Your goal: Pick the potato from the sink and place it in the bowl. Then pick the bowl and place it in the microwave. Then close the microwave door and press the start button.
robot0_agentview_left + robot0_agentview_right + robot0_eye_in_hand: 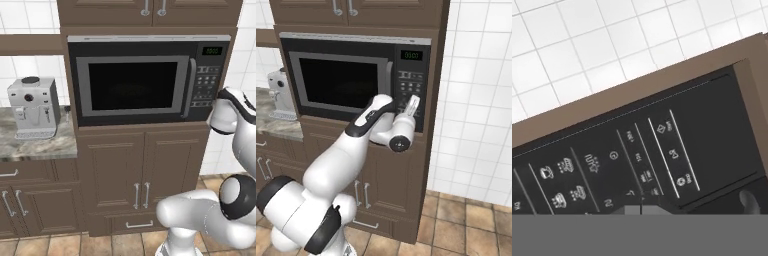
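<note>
Now the microwave door (134, 86) is closed, and the gripper (414, 106), its fingers pressed together with nothing between them, sits against the keypad panel (409, 85) on the microwave's (356, 80) right side.

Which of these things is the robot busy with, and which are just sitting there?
Busy with:
microwave
door, closed
keypad
pincer, shut, at the keypad

Just sitting there:
coffee machine
counter
cabinets
</note>
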Robot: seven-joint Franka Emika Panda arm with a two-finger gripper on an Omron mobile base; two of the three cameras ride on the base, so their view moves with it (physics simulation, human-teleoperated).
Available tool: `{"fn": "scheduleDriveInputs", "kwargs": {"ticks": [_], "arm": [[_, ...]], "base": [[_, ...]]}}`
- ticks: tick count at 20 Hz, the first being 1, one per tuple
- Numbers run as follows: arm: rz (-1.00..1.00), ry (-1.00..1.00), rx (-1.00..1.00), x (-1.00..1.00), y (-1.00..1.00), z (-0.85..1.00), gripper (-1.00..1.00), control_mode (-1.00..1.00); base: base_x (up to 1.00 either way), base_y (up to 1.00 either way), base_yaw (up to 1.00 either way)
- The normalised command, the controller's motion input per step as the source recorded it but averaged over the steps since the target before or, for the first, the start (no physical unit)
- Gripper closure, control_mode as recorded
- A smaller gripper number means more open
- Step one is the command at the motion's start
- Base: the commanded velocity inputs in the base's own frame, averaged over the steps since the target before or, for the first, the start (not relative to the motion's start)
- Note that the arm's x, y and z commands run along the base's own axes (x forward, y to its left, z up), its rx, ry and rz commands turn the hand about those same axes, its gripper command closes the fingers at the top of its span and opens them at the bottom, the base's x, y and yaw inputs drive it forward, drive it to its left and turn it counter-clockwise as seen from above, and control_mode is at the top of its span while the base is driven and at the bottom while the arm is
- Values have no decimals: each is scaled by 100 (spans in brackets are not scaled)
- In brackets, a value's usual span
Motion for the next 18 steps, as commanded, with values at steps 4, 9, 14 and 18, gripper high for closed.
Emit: {"fn": "scheduleDriveInputs", "kwargs": {"ticks": [4,9,14,18], "arm": [[1,0,0,15,0,-21,100,-100],[2,-1,0,5,-3,-19,100,-100],[0,-1,2,21,-18,0,100,-100],[0,-1,3,23,-25,0,100,-100]], "base": [[0,0,0],[0,0,0],[0,0,0],[0,0,0]]}}
